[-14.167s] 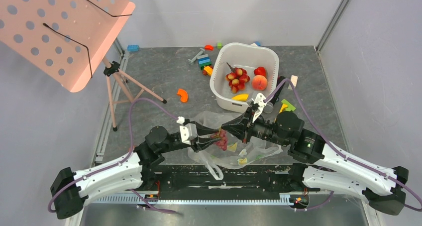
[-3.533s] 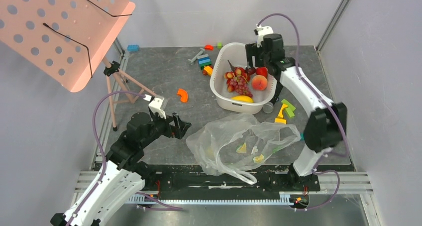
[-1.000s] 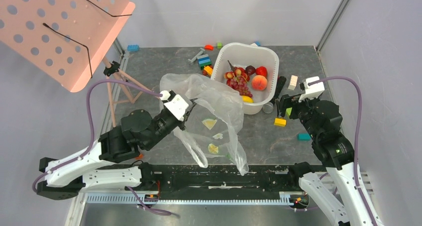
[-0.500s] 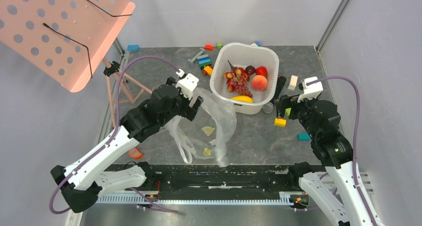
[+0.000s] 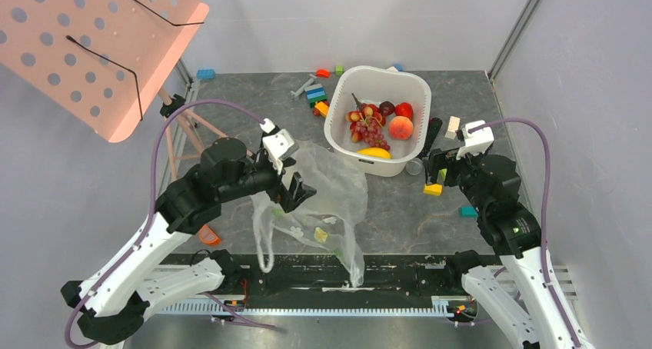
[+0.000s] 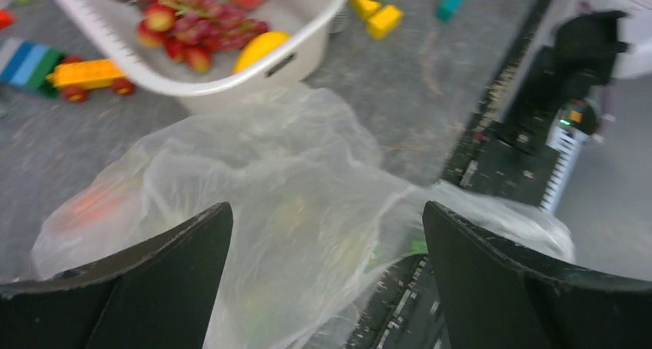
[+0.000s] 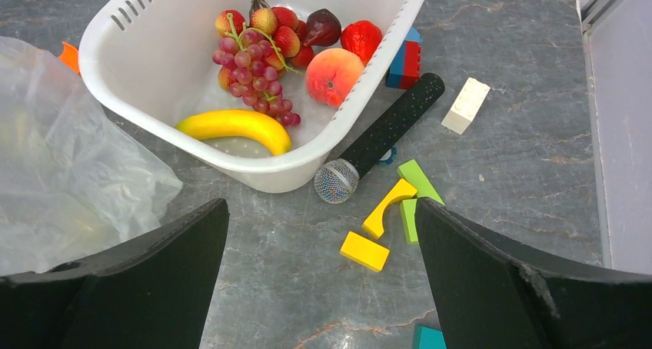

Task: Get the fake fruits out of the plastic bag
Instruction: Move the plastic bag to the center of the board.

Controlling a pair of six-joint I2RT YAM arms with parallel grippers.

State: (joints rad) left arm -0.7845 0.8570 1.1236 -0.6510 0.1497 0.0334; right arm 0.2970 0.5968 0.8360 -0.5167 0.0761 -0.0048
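On the grey table (image 5: 246, 111), at about 1 o'clock from its middle in the top view, we find the white basin (image 5: 419, 95) holding most of the fake fruits (image 5: 400, 126). In it lie the grape bunch (image 7: 257, 84), the peach (image 7: 333, 76), a red fruit (image 7: 361, 40) and a dark plum (image 7: 323, 26). A yellow banana-shaped piece (image 7: 234, 126) lies along the basin's near wall.

The plastic bag (image 5: 330, 187) lies crumpled at 7 o'clock of the basin, its far edge close to the basin's near wall. Its loops trail toward 6 o'clock, as far as the rail at the table's near edge. Through the film we make out pale wedges (image 5: 320, 234) inside the bag, in its near half.

The left hand (image 5: 296, 191) is over the bag's 9 o'clock side. From its wrist camera we see its fingers (image 6: 131, 287) spread wide, with film filling the view beneath and between them. We cannot tell whether either finger touches the bag.

The right hand (image 5: 430, 164) is at 5 o'clock of the basin, well apart from the bag. Its fingers (image 7: 530, 287) are spread wide with nothing between them. Below it lie a microphone (image 7: 384, 137), leaning against the basin's outer wall, and several toy blocks (image 7: 396, 199) just beside it at 5 o'clock
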